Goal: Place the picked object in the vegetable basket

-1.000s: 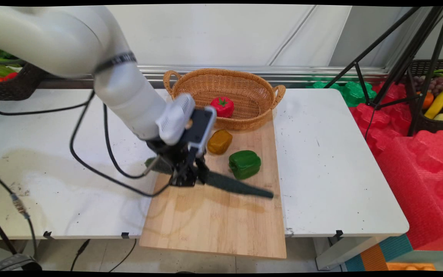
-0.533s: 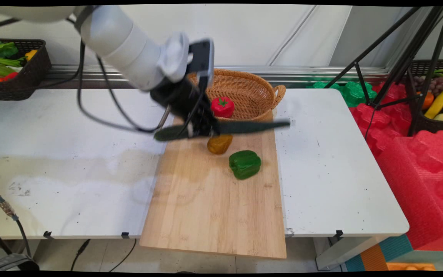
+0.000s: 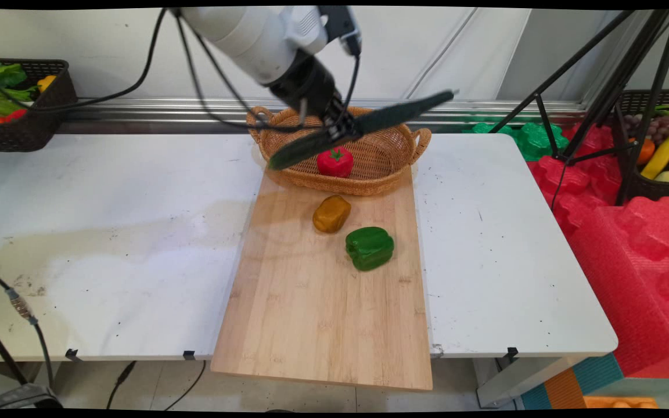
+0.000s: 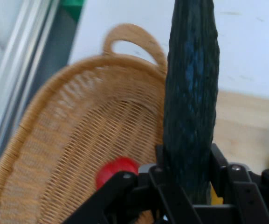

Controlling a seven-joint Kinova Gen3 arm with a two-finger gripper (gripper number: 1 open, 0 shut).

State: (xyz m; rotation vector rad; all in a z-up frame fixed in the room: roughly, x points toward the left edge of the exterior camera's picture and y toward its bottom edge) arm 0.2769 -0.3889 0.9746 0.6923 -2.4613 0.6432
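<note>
My gripper (image 3: 341, 129) is shut on a long dark green cucumber (image 3: 363, 129), held in the air above the wicker basket (image 3: 387, 177). The cucumber tilts, its right end higher. In the hand view the cucumber (image 4: 191, 93) rises between the fingers (image 4: 220, 163) and the gripper (image 4: 188, 170) looks down on the basket (image 4: 55, 154). A red tomato (image 3: 335, 161) lies inside the basket, seen in the hand view as a red tomato (image 4: 115, 170) low in the weave. On the wooden cutting board (image 3: 311, 325) lie a yellow-brown pepper (image 3: 331, 213) and a green bell pepper (image 3: 369, 248).
A dark basket of vegetables (image 3: 15, 101) stands at the back left. A black tripod (image 3: 596, 93) and a fruit basket (image 3: 659, 157) stand to the right beyond the table, above red foam (image 3: 630, 244). Black cables (image 3: 207, 98) hang from the arm.
The arm has lifted the cucumber off the cutting board and carried it up and back to above the basket. The peppers and tomato have stayed put.
</note>
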